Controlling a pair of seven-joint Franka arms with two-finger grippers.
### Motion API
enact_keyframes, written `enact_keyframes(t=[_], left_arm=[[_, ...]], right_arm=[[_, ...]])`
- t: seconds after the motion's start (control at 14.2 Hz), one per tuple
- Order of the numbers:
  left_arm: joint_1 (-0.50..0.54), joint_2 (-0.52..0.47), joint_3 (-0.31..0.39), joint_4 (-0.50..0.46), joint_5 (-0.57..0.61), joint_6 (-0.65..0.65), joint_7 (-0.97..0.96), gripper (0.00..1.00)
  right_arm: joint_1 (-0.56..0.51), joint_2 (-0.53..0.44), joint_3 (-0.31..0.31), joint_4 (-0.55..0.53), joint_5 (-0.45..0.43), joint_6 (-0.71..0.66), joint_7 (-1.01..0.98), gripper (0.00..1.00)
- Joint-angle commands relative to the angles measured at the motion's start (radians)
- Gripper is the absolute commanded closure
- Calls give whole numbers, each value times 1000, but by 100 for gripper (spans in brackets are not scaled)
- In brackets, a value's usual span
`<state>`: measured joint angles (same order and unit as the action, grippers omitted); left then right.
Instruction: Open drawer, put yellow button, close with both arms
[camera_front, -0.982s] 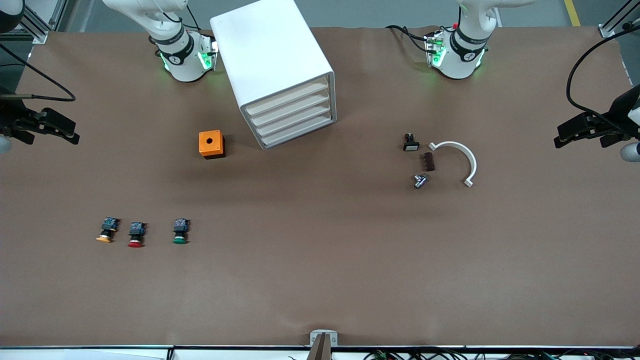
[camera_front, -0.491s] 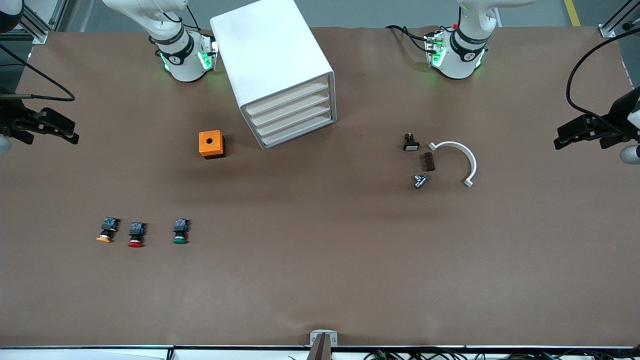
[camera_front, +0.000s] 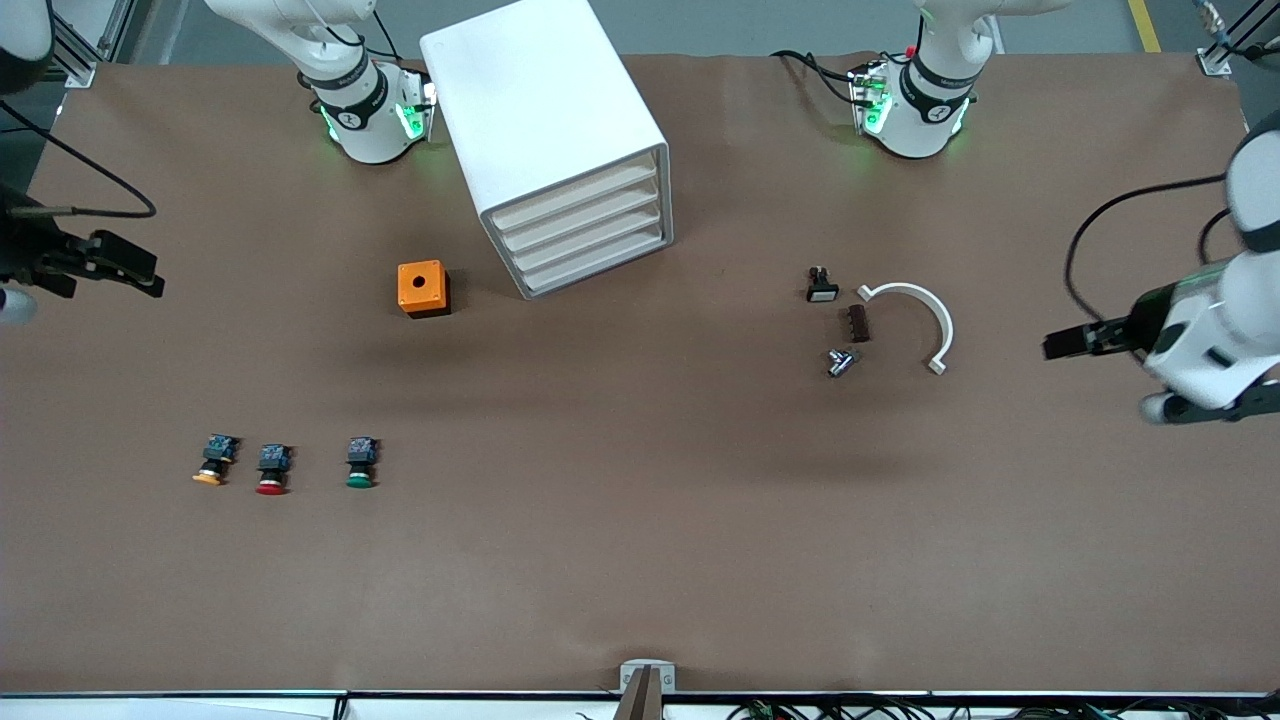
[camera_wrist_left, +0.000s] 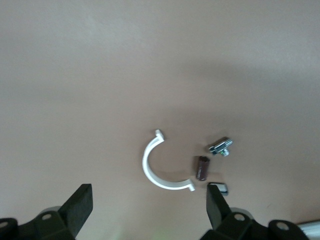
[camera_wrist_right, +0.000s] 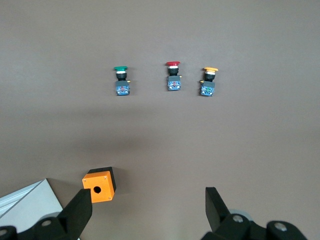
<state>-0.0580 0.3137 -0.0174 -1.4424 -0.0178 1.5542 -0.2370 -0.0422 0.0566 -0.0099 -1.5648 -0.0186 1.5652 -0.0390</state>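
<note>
The white cabinet (camera_front: 545, 120) stands between the arm bases. Its top drawer (camera_front: 578, 194) is shut, like the three below it. The yellow button (camera_front: 210, 463) lies on its side at the right arm's end of the table, in a row with a red button and a green button. It also shows in the right wrist view (camera_wrist_right: 208, 82). My right gripper (camera_front: 128, 268) hangs open and empty over the table's edge at that end, fingers wide apart (camera_wrist_right: 147, 206). My left gripper (camera_front: 1072, 342) is open and empty over the table's other end, beside the white clamp (camera_wrist_left: 148, 201).
An orange box with a hole (camera_front: 423, 288) sits beside the cabinet. The red button (camera_front: 272, 469) and green button (camera_front: 360, 463) lie next to the yellow one. A white half-ring clamp (camera_front: 922, 310), a black switch (camera_front: 822, 286), a brown block (camera_front: 857, 323) and a metal part (camera_front: 841, 361) lie toward the left arm's end.
My left arm has swung in over the table, and its gripper now sits closer to the white clamp. My right gripper has shifted only slightly.
</note>
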Motion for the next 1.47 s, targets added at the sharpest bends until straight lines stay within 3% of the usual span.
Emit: enact_keyframes(t=[0.0, 0.28, 0.56, 0.7, 0.84, 1.05, 1.4], left_arm=[[-68, 45, -10, 19, 6, -14, -228, 0], [-135, 117, -27, 19, -128, -78, -724, 0], [-111, 172, -27, 13, -367, -184, -1207, 0], [-112, 197, -29, 13, -421, -236, -1446, 0], [-121, 243, -54, 19, -459, -275, -1635, 0], [-123, 344, -79, 62, -612, -345, -1769, 0], [-209, 389, -76, 62, -816, -347, -1835, 0]], right_arm=[[-28, 38, 5, 6, -17, 1, -16, 0], [-18, 95, 7, -17, -87, 5, -4, 0], [-94, 179, 7, -98, -101, 226, -16, 0], [-125, 209, 7, -181, -101, 372, -16, 0], [-166, 284, 8, -192, -97, 444, -18, 0], [-200, 383, 10, -193, -90, 553, -21, 0], [-225, 506, 13, -193, -86, 711, -62, 0]])
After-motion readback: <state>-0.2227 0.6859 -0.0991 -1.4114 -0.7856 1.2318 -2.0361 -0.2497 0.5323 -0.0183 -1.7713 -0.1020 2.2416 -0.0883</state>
